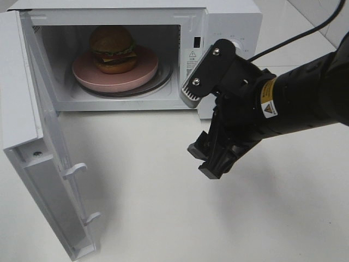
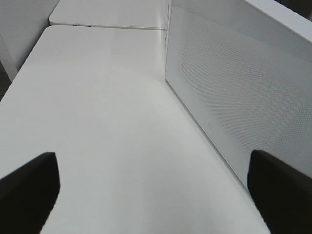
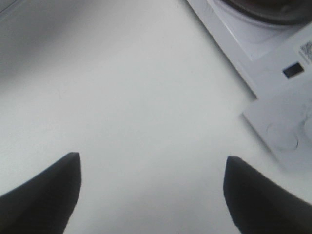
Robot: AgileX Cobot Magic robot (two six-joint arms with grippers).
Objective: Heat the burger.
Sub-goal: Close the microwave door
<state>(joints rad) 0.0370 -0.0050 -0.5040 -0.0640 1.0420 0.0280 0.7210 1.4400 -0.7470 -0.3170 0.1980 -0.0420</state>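
We are locating the burger [image 1: 113, 48] on the pink plate [image 1: 87, 76] inside the microwave [image 1: 229, 19], behind and left of the right fingers [image 3: 44, 200], which are hovering spread and empty over the bench [image 1: 163, 218]. The door [image 1: 19, 82] is standing open; the left fingers [image 2: 29, 190], likewise spread, are lying nearest its outer face for closing.

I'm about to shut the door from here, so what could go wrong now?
1. The door stands wide open and the right hand hangs open in front of the microwave; a swinging door could strike it.
2. The left hand, open beside the door, may shove the whole microwave across the smooth table, shifting the burger on its pink plate.
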